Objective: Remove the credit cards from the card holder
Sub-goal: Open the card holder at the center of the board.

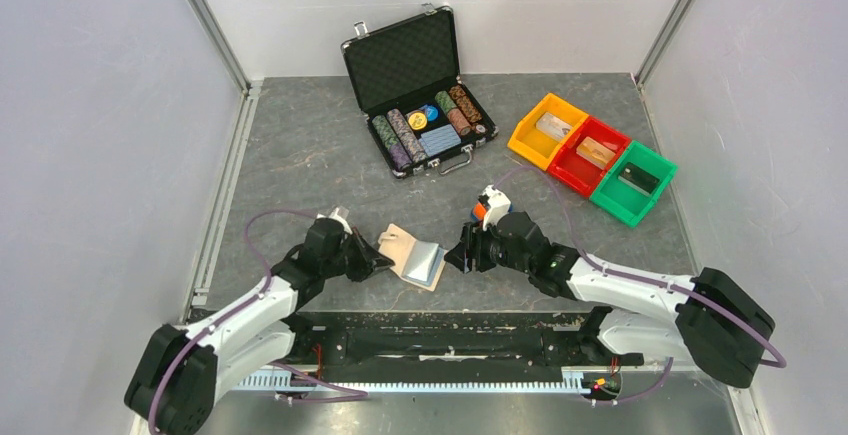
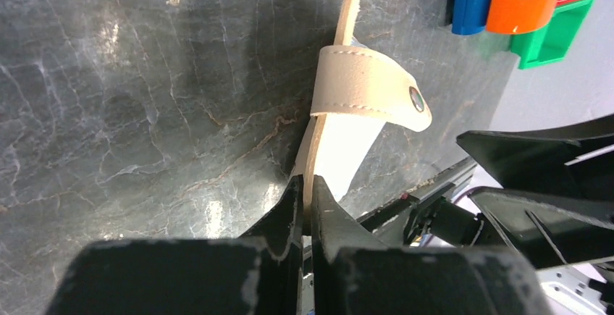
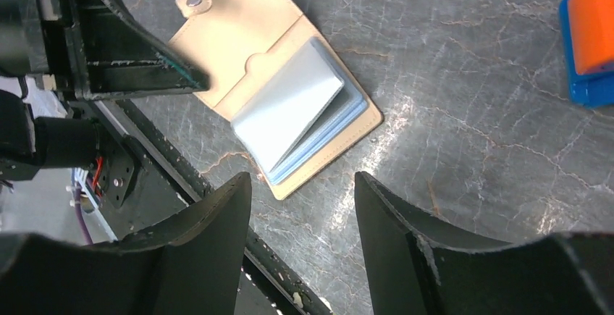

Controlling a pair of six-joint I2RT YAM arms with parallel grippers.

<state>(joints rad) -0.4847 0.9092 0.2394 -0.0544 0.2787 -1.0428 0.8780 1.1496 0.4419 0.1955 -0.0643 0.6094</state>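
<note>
The tan card holder [image 1: 404, 247] lies open on the table between my two arms. Its snap tab [image 2: 369, 87] curls over in the left wrist view. Pale blue plastic card sleeves are stacked on its right half, also in the top view [image 1: 427, 260]. The top sleeve is lifted at an angle. My left gripper [image 2: 308, 203] is shut on the edge of the holder's left flap [image 3: 217, 40]. My right gripper [image 3: 303, 185] is open and empty, just right of the sleeves' side of the holder.
An open black chip case [image 1: 420, 95] stands at the back centre. Yellow, red and green bins [image 1: 590, 158] sit at the back right. A blue and orange object [image 1: 490, 205] stands on the table behind the right wrist. The black rail [image 1: 440, 335] runs along the near edge.
</note>
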